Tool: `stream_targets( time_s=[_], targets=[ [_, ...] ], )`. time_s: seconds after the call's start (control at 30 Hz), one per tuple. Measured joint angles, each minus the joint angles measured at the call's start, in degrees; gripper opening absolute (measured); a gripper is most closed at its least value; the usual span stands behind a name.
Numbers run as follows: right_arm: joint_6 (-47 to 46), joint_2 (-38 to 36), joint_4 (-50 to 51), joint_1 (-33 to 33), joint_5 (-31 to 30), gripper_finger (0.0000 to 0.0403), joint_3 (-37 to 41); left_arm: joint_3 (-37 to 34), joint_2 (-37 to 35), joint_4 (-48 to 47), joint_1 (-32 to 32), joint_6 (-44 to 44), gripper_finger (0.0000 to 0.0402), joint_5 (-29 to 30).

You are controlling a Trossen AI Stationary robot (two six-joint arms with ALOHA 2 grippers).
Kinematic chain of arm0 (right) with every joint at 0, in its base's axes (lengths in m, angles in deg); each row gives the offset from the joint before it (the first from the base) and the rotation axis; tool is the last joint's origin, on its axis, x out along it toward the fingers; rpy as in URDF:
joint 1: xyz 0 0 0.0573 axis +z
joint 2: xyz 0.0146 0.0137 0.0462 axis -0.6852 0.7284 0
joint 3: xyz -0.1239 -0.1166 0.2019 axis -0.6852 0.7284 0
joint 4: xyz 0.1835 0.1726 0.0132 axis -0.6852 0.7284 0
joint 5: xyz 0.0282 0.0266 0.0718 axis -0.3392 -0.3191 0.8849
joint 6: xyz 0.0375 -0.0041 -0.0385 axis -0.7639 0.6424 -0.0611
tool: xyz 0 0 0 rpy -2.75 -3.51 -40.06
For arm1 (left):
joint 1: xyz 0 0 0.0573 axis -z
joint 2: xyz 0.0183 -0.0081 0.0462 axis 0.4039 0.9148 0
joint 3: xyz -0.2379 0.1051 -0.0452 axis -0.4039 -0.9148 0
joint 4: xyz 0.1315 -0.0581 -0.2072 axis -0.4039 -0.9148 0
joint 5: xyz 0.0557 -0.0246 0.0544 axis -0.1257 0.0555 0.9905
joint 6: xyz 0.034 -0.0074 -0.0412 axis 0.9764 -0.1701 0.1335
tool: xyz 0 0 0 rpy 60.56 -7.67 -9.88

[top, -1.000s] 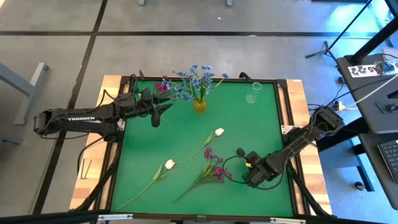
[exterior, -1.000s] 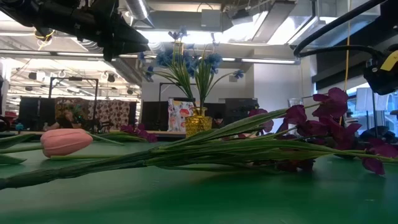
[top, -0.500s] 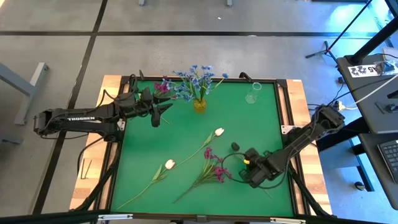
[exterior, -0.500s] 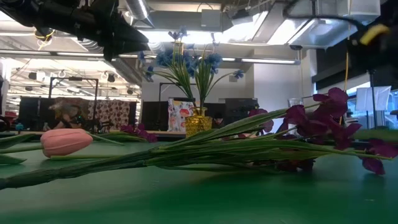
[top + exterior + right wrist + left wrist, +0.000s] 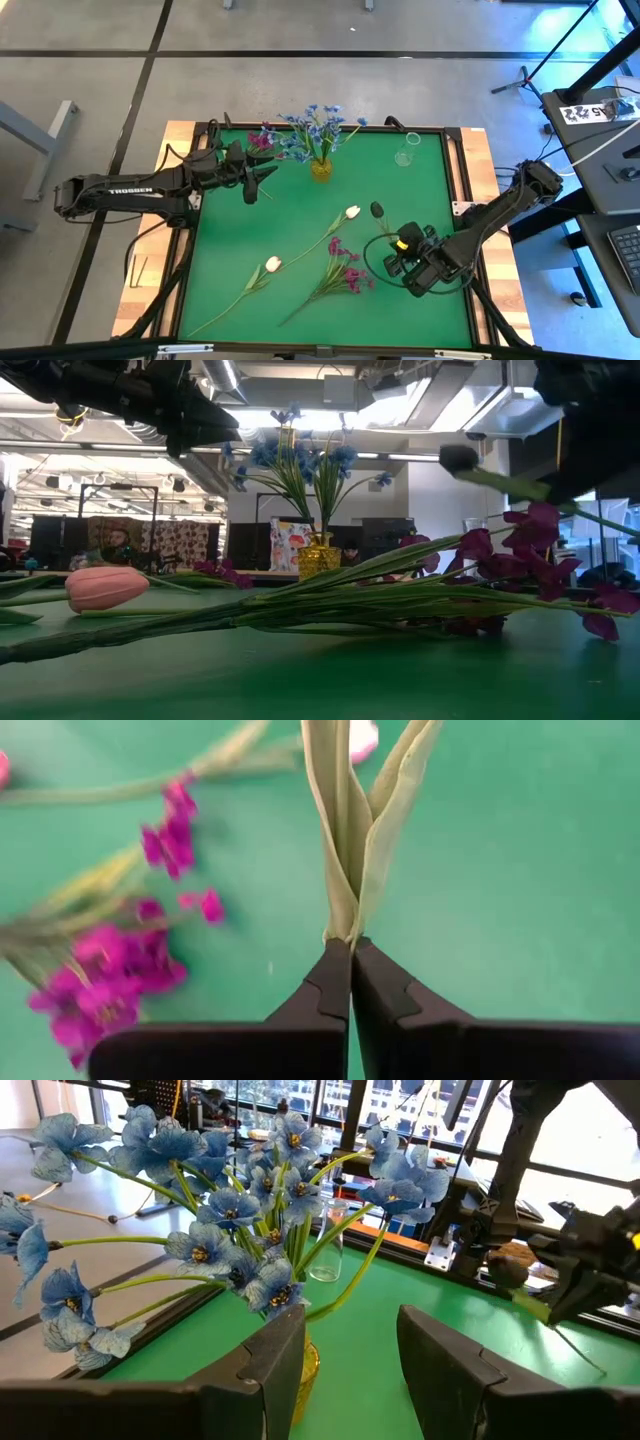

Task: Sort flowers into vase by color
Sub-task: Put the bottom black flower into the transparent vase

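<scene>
A clear glass (image 5: 406,149) stands near the green table's (image 5: 420,200) far right corner.

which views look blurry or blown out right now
Low view: the right gripper's arm is motion-smeared at upper right, ceiling lights glare; right wrist view: magenta-purple blossom cluster soft, closed fingers on the pale green leaves sharp; left wrist view: windows blown out behind blue flowers.

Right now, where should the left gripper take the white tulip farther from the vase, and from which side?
Grip the tulip on its bare lower stem, below the leaves, from straight above with the fingers across it: it lies flat on the mat, slanting away from the vase. The left gripper is open; the right gripper is shut on another stem.
</scene>
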Motion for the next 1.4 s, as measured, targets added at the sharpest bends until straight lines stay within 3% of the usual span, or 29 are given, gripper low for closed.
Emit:
stream_targets(
  time_s=[0.57, 0.83, 1.23, 1.4],
  targets=[
    [5.1, -4.0, 0.2, 0.0, -20.9, 0.0001, 0.0, 0.0, 0.0, 0.0, 0.0, -0.1, 0.0156, 0.0],
    [9.1, -5.8, 0.1, 0.0, -24.5, 0.0001, -0.3, 0.0, 0.0, -0.3, 0.0, -0.2, 0.0156, 0.0],
    [23.7, -7.1, -2.8, -0.4, -39.9, 0.0001, -5.3, 0.0, 0.0, -0.3, 0.0, -1.5, 0.0156, -0.8],
    [28.1, -7.1, -5.5, -2.9, -40.4, 0.0001, -5.3, 0.0, 0.0, -0.2, 0.0, -1.5, 0.0156, -0.9]
  ],
)
